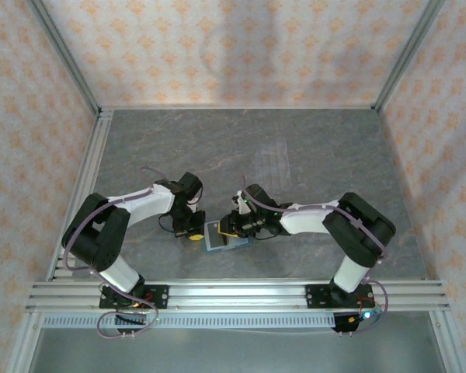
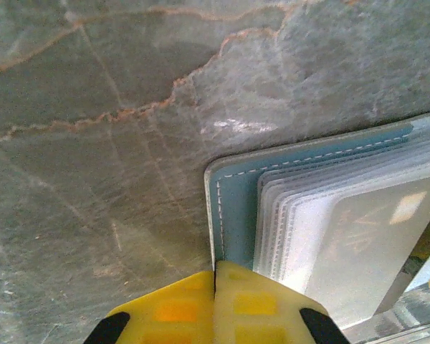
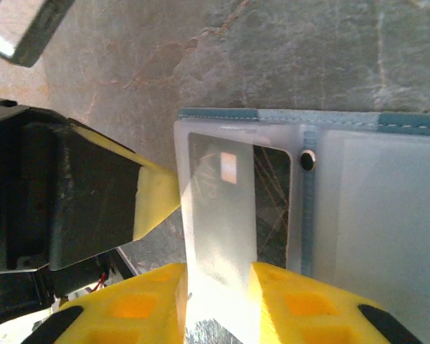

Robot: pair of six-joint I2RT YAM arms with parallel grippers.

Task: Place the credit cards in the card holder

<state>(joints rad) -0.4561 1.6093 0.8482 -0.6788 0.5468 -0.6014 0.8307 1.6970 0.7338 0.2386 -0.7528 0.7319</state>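
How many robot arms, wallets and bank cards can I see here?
Robot arms: 2, the left arm and the right arm
Wallets: 1, the teal card holder, lying open
Cards: 1, a dark credit card behind a clear pocket
Total: 4

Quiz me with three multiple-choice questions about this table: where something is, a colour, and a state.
1. Where does the card holder lie? A against the back wall; B near the front rail; C in the far left corner.
2. What colour is its cover? A red; B black; C teal-blue.
3. The holder is: A lying open; B folded shut; C standing upright.
Answers: 1 B, it sits just beyond the rail in the top view; 2 C, its stitched edge is teal-blue; 3 A, its clear sleeves face up.
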